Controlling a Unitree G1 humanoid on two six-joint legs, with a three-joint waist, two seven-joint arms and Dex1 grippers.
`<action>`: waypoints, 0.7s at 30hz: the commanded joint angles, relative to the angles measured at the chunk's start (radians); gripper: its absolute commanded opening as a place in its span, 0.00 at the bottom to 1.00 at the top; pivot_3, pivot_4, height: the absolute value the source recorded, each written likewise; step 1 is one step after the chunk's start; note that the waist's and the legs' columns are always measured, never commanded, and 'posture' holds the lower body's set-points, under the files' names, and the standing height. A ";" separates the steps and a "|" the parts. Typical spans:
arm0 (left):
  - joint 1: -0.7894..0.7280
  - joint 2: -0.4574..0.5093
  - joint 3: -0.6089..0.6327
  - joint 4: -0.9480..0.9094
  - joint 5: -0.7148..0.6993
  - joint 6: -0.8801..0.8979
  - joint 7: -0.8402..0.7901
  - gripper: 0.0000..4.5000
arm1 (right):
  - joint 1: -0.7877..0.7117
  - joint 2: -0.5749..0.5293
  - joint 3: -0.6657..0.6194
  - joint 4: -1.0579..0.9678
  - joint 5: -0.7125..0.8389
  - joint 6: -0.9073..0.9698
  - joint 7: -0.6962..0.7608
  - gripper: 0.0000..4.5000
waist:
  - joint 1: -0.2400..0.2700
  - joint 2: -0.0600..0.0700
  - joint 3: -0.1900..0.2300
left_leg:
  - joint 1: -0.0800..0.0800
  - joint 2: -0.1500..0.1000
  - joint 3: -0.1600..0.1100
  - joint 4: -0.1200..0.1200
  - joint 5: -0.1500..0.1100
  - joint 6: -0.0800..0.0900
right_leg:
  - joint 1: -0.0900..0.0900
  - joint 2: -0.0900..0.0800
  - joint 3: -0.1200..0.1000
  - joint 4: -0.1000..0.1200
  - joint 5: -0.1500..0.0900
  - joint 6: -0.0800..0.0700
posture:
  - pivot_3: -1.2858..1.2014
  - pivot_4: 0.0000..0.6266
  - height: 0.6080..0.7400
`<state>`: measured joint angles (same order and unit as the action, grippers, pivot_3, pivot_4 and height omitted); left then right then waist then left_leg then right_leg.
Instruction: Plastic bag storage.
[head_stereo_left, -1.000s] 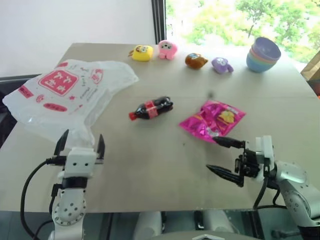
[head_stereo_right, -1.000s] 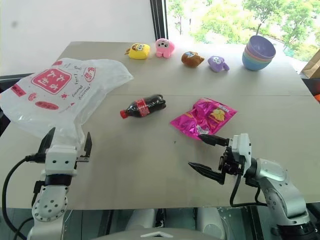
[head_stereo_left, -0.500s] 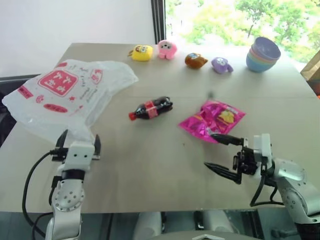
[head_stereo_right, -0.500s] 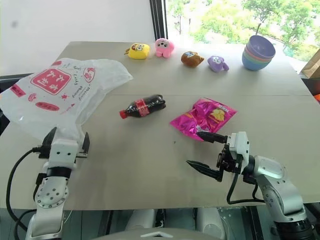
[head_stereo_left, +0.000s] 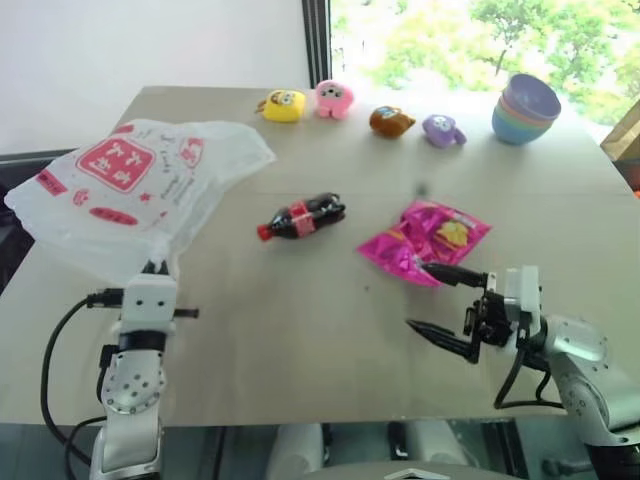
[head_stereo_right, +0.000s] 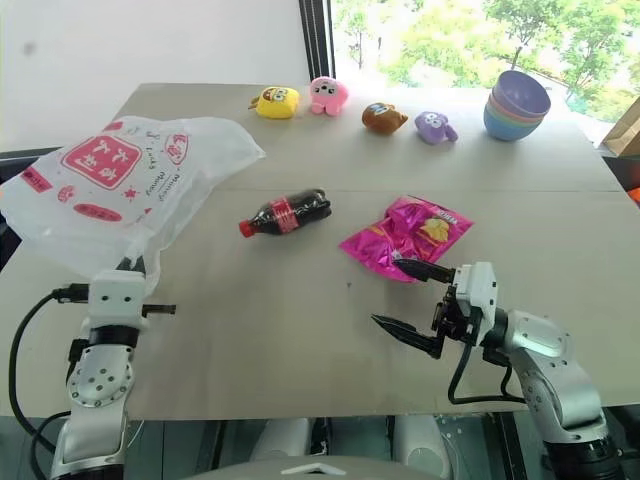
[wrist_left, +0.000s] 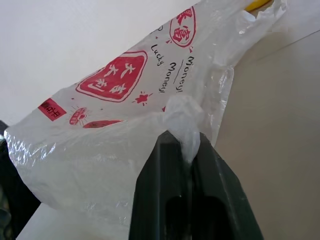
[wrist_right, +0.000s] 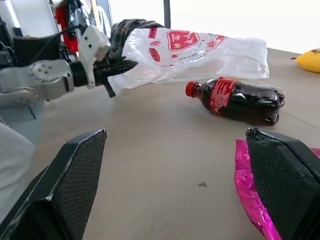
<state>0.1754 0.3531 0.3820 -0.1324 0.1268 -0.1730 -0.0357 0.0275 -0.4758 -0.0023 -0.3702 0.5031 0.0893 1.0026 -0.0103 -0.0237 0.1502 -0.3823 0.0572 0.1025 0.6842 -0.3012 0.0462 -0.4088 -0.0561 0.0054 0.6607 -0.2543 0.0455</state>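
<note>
The plastic bag (head_stereo_left: 130, 190) lies spread on the bench's (head_stereo_left: 330, 330) left side, not yet stored; I judge the task barely begun. My left gripper (wrist_left: 186, 150) now pinches its near edge, jaws spread a second ago. My right gripper (head_stereo_right: 410, 297) hangs with jaws spread beside the snack packet (head_stereo_right: 408, 236).

The plastic bag (head_stereo_left: 130, 195) hangs over the worktop's (head_stereo_left: 330, 330) left edge, so that edge is hidden beneath it. In the left wrist view the bag (wrist_left: 125, 100) runs off the frame, and its pinched fold disappears between the closed black fingers (wrist_left: 160, 185). A yellow toy (wrist_right: 309, 59) is cut by the right wrist view's border.
</note>
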 joint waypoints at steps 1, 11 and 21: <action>-0.036 -0.012 0.034 -0.014 -0.098 -0.002 -0.008 0.03 | -0.060 0.018 -0.002 0.052 -0.173 -0.125 -0.111 1.00 | 0.000 0.000 0.000 | 0.000 0.000 0.000 0.000 0.000 0.000 | 0.000 0.000 0.000 0.000 0.000 0.000 | 0.52 0.24 1.00; -0.161 -0.042 0.055 -0.085 -0.391 0.127 -0.081 0.03 | -0.148 -0.045 0.059 0.216 -0.554 -0.312 -0.306 1.00 | 0.001 0.000 0.000 | -0.001 -0.002 0.001 0.002 0.004 -0.006 | 0.000 0.002 0.000 0.000 0.000 0.000 | 0.52 0.24 1.00; -0.156 -0.091 0.110 -0.155 -0.740 0.188 -0.202 0.03 | -0.203 -0.100 0.095 0.333 -0.719 -0.381 -0.406 1.00 | -0.001 0.000 0.000 | 0.000 -0.002 0.002 0.002 0.004 -0.006 | 0.000 0.002 0.001 0.000 0.000 0.000 | 0.52 0.24 1.00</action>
<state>0.0185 0.2610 0.4584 -0.2329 -0.5591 0.0160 -0.2231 -0.1648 -0.5592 0.1025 -0.0349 -0.2048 -0.2488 0.6181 -0.0108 -0.0241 0.1501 -0.3824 0.0553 0.1042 0.6861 -0.2974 0.0397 -0.4088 -0.0542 0.0066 0.6610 -0.2542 0.0457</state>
